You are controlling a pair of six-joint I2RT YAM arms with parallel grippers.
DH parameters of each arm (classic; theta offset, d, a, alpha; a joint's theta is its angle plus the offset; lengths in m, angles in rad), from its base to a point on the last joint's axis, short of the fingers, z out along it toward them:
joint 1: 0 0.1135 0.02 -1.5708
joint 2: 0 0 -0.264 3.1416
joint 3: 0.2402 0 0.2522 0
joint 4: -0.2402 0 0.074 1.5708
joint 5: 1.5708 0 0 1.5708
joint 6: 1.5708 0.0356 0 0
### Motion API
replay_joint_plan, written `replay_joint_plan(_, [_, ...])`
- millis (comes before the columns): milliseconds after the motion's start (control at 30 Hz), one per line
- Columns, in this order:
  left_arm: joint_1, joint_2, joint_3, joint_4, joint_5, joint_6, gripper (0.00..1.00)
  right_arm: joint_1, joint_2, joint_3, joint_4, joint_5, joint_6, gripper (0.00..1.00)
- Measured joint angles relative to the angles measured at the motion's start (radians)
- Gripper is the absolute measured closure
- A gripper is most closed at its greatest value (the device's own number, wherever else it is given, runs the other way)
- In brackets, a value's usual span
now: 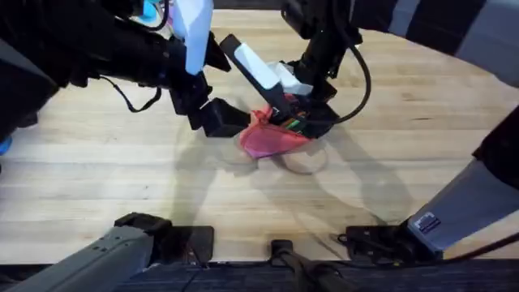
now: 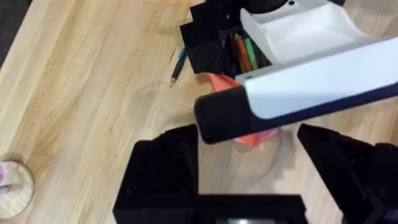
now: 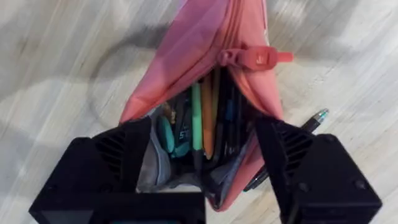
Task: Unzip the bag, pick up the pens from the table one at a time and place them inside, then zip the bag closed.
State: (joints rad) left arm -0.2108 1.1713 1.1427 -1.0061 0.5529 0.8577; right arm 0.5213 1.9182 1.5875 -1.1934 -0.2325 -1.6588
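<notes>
The pink bag [image 1: 268,142] lies mid-table with its zipper open. My right gripper [image 1: 312,118] is open over the bag's right end. In the right wrist view its fingers [image 3: 118,162] stand open over both sides of the bag [image 3: 199,37], the pink pull [image 3: 258,57] lies beyond, and several coloured pens [image 3: 198,118] stand inside the mouth. One dark pen with a teal tip [image 3: 311,121] lies on the table beside the bag, also in the left wrist view [image 2: 177,68]. My left gripper [image 1: 217,118] stands open at the bag's left end, well above the table.
A white and black arm link [image 2: 298,81] crosses close above the left gripper. A pale round disc [image 2: 12,186] lies on the wooden table [image 1: 97,162] off to one side. Both arm bases and cables [image 1: 365,239] line the near edge.
</notes>
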Motion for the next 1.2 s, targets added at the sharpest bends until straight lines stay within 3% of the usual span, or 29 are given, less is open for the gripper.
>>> replay_joint_plan(600, [0.000,0.000,0.000,0.000,0.000,0.000,0.006,-0.004,-0.003,0.000,-0.003,-0.015,0.013,0.005])
replay_joint_plan(767, [0.000,0.000,0.000,0.000,0.000,0.000,0.006,-0.017,-0.061,-0.002,-0.004,-0.034,0.049,0.005])
replay_joint_plan(1033, [0.000,0.000,0.000,0.000,-0.009,0.003,0.006,-0.046,-0.213,-0.002,0.014,-0.059,0.173,0.005])
replay_joint_plan(1200, [0.000,0.000,0.000,0.000,-0.030,0.004,0.006,-0.064,-0.242,-0.002,0.165,-0.122,0.399,0.005])
